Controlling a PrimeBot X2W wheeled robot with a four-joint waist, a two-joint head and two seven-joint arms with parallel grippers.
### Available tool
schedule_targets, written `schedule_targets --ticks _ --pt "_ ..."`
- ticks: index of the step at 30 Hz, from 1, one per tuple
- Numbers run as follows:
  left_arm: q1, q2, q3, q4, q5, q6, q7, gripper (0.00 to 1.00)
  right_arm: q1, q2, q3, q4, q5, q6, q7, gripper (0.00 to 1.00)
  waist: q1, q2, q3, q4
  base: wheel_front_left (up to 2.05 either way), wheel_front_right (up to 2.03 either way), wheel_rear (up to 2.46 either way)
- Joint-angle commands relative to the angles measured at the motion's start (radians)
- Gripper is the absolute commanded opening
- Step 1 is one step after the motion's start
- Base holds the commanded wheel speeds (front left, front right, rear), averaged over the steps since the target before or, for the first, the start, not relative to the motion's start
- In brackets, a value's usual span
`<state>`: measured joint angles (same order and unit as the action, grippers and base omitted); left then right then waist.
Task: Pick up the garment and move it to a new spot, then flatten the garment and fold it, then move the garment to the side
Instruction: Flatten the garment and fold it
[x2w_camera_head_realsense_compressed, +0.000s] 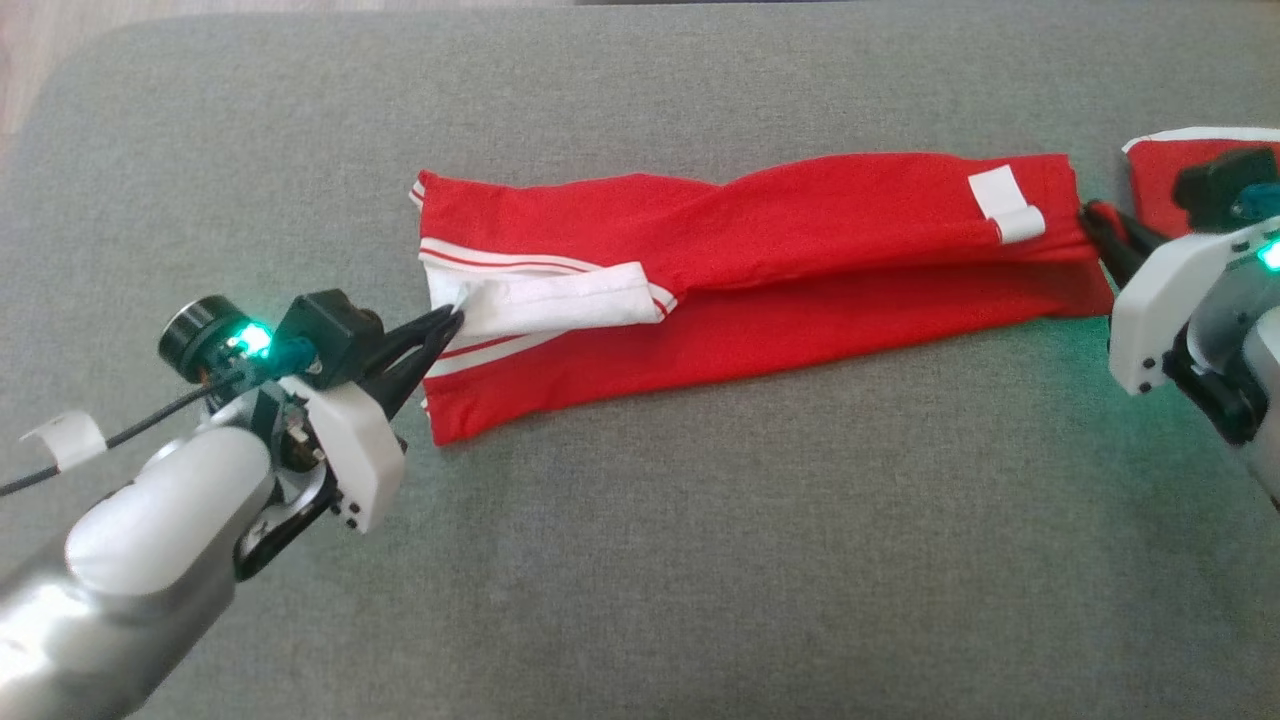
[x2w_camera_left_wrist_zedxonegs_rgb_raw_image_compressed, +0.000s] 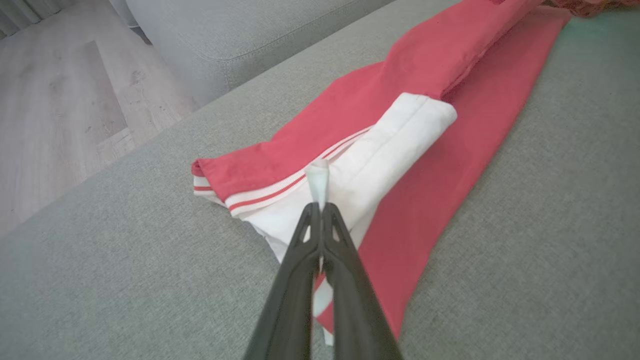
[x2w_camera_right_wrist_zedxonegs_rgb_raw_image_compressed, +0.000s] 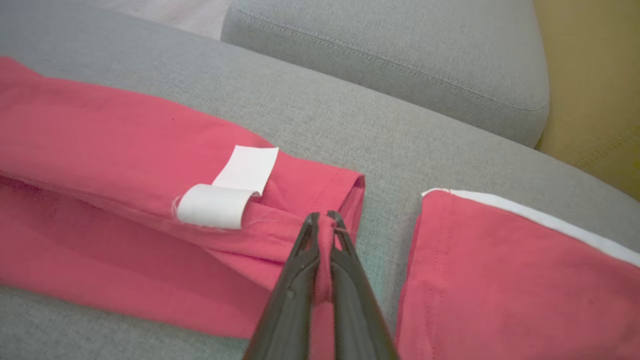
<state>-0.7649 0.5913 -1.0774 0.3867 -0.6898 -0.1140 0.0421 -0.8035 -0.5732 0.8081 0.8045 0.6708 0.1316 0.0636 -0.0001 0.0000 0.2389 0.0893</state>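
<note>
**Both ends pinched, garment stretched for the fold**

Head view: the red garment lies as a long, lengthwise-doubled strip across the grey sofa seat. Its white label sits near one end. The right gripper meets the hem just beside the label. The left gripper is at the end well apart from the label, on the white trim. A second red cloth lies beyond the hem, on the far side from the label.

Left wrist view: the fingers are pressed together on a peak of white trim, at the end away from the label.

Right wrist view: the fingers are clamped on a pinch of red hem near the label, apart from the second cloth.

The step appears to be the fold itself. Doing it well likely means keeping an even, gentle pull from both ends, lifting low, and carrying the held long edge toward the front edge without dragging in the neighbouring cloth.
</note>
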Motion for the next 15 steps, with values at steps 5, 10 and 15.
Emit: schedule_targets --ticks 5,10,15 --pt "-0.014 0.093 0.029 -0.103 -0.028 0.025 0.085 0.0 0.008 -0.057 0.073 -0.01 0.025 -0.001 0.035 0.0 0.0001 0.0 0.007 -0.003 0.0 0.0 0.0" --pt "-0.007 0.114 0.029 -0.143 -0.039 0.045 0.119 0.0 -0.007 -0.069 0.115 0.003 0.032 -0.001 0.042 0.0 0.0001 0.0 0.008 -0.009 0.0 0.0 0.0" --pt "-0.004 0.116 0.006 -0.153 -0.025 0.048 0.149 0.0 -0.015 -0.061 0.127 0.017 0.051 -0.001 0.039 0.0 0.0001 0.0 0.012 -0.012 0.0 0.0 0.0"
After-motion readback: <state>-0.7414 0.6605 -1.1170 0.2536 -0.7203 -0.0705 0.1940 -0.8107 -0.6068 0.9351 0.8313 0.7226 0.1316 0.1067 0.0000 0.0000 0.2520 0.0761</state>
